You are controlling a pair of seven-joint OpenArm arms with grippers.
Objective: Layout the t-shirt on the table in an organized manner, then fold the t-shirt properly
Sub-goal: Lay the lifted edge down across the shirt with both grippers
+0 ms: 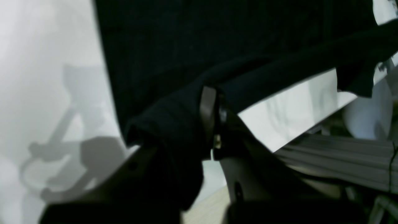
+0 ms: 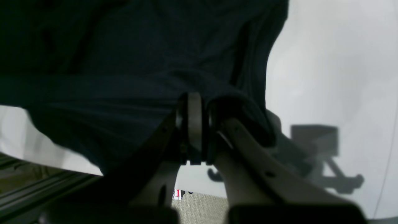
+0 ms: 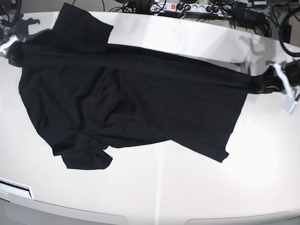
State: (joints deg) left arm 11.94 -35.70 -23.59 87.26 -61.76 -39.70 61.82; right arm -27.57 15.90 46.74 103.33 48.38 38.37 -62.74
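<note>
The black t-shirt (image 3: 140, 98) lies across the off-white table (image 3: 164, 187), pulled taut along its far edge between my two grippers. One sleeve points to the back left and the other lies at the front left. At the base view's right, my left gripper (image 3: 268, 79) is shut on a bunched corner of fabric, seen close in the left wrist view (image 1: 214, 124) with the t-shirt (image 1: 217, 37) beyond. At the far left edge, my right gripper (image 3: 11, 46) is shut on the opposite corner. The right wrist view shows that gripper (image 2: 194, 124) pinching the t-shirt (image 2: 140, 62).
A power strip (image 3: 187, 8) with tangled cables runs along the table's back edge. The table's curved front edge (image 3: 70, 213) is near the camera. Both wrist views show the table edge with floor and a slatted frame (image 1: 342, 161) beyond it.
</note>
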